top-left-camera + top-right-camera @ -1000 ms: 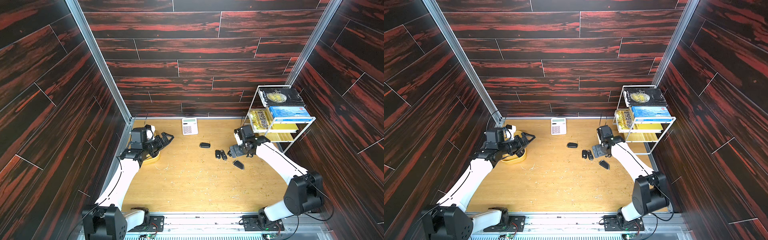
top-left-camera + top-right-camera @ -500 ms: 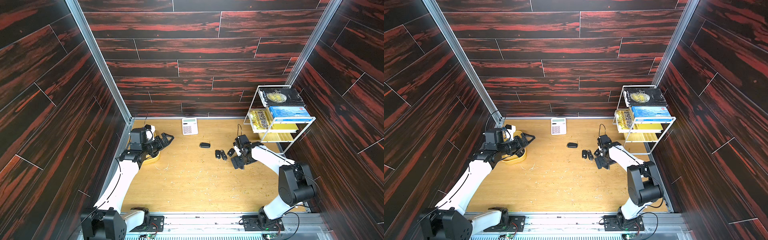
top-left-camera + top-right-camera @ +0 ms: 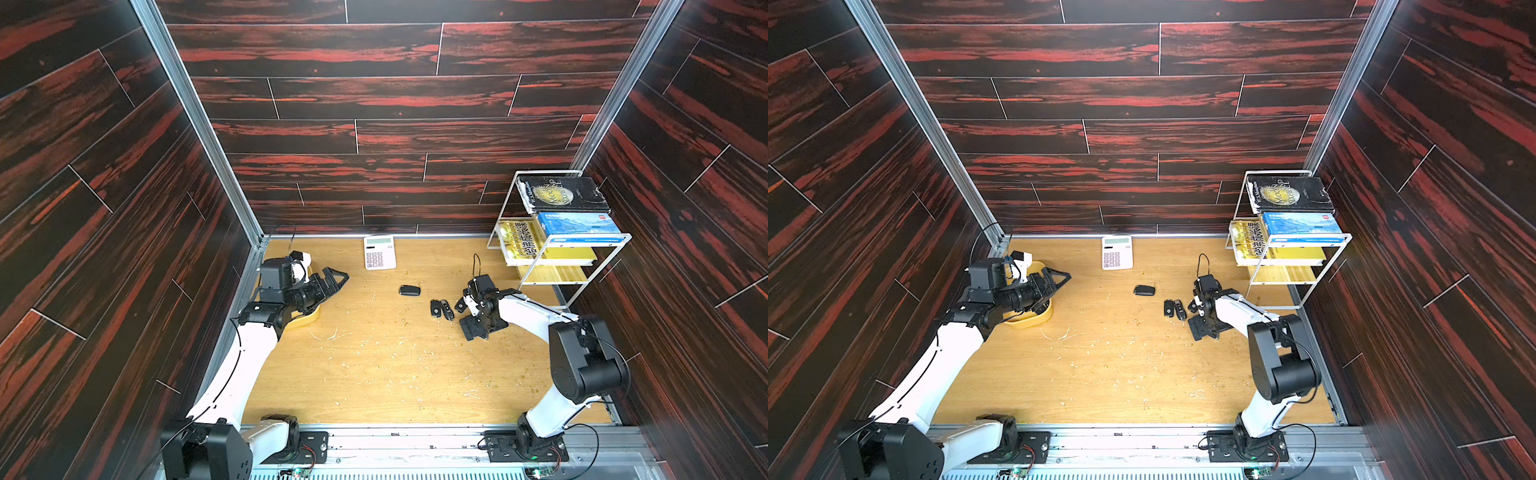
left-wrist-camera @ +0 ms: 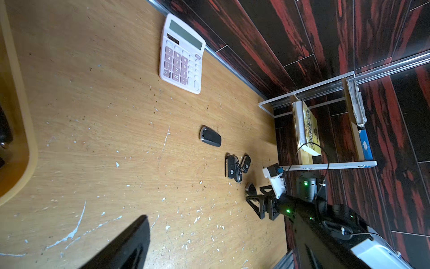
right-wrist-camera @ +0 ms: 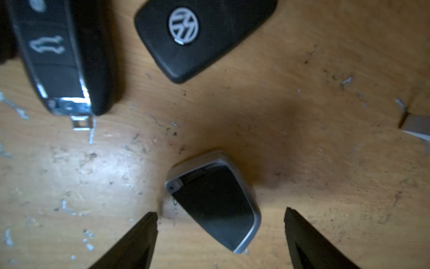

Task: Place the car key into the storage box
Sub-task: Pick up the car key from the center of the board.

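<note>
A car key (image 5: 214,202), black with a silver rim, lies flat on the wooden table between the fingers of my right gripper (image 5: 221,214). The jaws are open, with a gap to the key on each side. In both top views the right gripper (image 3: 473,328) (image 3: 1200,330) points down and covers that key; the left wrist view shows the key (image 4: 250,187) at its tips. The yellow storage box (image 3: 305,321) (image 3: 1034,320) sits at the far left. My left gripper (image 3: 332,280) hovers over the box, open and empty.
Several other black car keys lie near: one alone (image 3: 409,290), a pair (image 3: 440,309) and one (image 3: 460,306) beside the right wrist. A white calculator (image 3: 379,252) lies by the back wall. A white wire book rack (image 3: 557,232) stands at the back right.
My right gripper has swung down and forward onto the silver-rimmed key, which it now covers from above, and its jaws have narrowed a little. The left arm has stayed still.
</note>
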{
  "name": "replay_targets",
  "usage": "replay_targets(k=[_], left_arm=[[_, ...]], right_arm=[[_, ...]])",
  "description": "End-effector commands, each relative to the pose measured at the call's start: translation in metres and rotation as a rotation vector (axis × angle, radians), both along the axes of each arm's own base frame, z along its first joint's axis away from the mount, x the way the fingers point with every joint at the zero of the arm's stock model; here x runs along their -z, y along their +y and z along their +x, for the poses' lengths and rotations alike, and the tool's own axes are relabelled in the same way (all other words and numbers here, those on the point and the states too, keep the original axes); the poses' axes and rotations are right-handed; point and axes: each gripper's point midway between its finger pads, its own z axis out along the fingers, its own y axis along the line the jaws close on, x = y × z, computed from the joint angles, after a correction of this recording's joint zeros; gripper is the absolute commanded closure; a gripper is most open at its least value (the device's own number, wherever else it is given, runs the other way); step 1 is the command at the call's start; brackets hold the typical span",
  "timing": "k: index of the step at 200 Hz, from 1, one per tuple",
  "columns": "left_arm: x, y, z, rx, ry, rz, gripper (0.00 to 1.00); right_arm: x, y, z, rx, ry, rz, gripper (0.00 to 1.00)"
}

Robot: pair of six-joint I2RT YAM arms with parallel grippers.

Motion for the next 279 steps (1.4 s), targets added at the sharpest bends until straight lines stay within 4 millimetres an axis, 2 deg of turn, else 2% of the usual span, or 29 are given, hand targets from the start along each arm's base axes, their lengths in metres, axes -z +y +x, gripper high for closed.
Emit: replay_targets(k=[1, 25, 47, 97, 128, 167, 194, 248, 279], left_arm=[[-0.002, -0.005, -0.006, 0.022, -0.004, -0.021, 0.00], [-0.003, -0.002, -0.008, 0.011, -0.013, -0.008, 0.00], [0.000, -0.002, -0.008, 0.012, -0.001, -0.008, 0.00], [0.006, -0.004, -0.006, 0.018, 0.010, -0.022, 0.00], [0.006, -0.004, -0.005, 0.019, 0.012, -0.020, 0.00], [0.008, -0.005, -0.003, 0.023, 0.021, -0.025, 0.00], [0.006, -0.005, -0.004, 0.020, 0.015, -0.023, 0.00], [0.008, -0.004, -0.003, 0.019, 0.020, -0.020, 0.00], [0.011, -0.002, 0.000, 0.002, 0.018, -0.008, 0.00]], right_arm=[[0.004, 0.007, 0.007, -0.001, 0.005, 0.035, 0.15], [0.011, 0.007, 0.010, 0.002, 0.015, 0.036, 0.18], [0.015, 0.009, 0.010, 0.007, 0.030, 0.052, 0.27], [0.024, 0.009, -0.002, 0.032, 0.061, 0.068, 0.36], [0.031, 0.005, -0.018, 0.048, 0.090, 0.072, 0.33], [0.023, 0.004, -0.019, 0.061, 0.076, 0.068, 0.24], [0.021, 0.001, -0.020, 0.067, 0.082, 0.057, 0.25], [0.029, 0.003, -0.024, 0.063, 0.121, 0.064, 0.45], [0.028, 0.005, -0.024, 0.065, 0.127, 0.076, 0.52]])
